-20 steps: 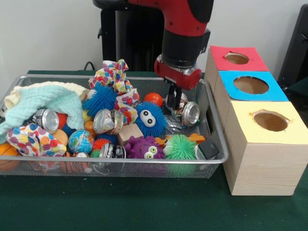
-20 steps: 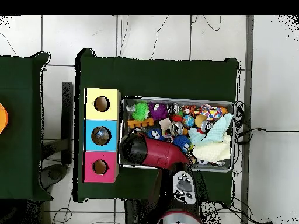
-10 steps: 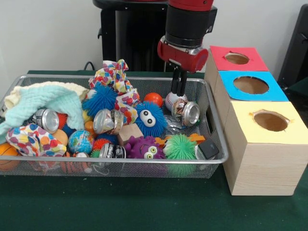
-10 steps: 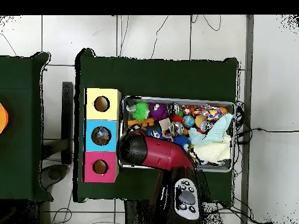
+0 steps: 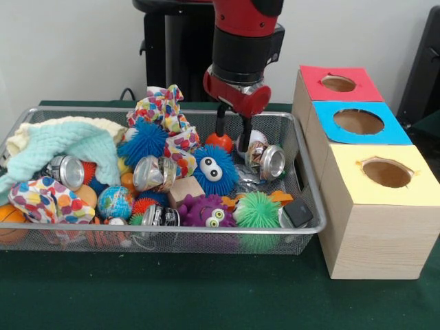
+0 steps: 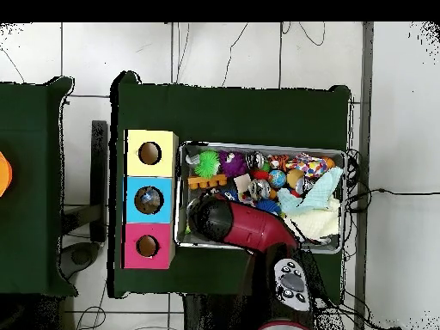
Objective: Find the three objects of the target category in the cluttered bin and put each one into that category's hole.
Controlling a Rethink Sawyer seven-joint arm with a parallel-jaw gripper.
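Dark green cloth-covered table (image 5: 206,295) w/ three pale wooden boxes in a row at pic right in front view, each w/ round hole in coloured top: yellow-topped box (image 5: 375,220) nearest camera, blue-topped box (image 5: 358,122) in middle, red-topped box (image 5: 339,84) farthest. White wall (image 5: 69,48) behind. Overhead: white tiled floor (image 6: 395,129) around table, black cables (image 6: 232,47) on it.

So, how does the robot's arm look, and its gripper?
The arm is a thick round tube, glossy red above with a black band below it. A red collar closes its lower end. The gripper has two thin, dark, straight fingers. A pale panel with black markings shows on the arm.
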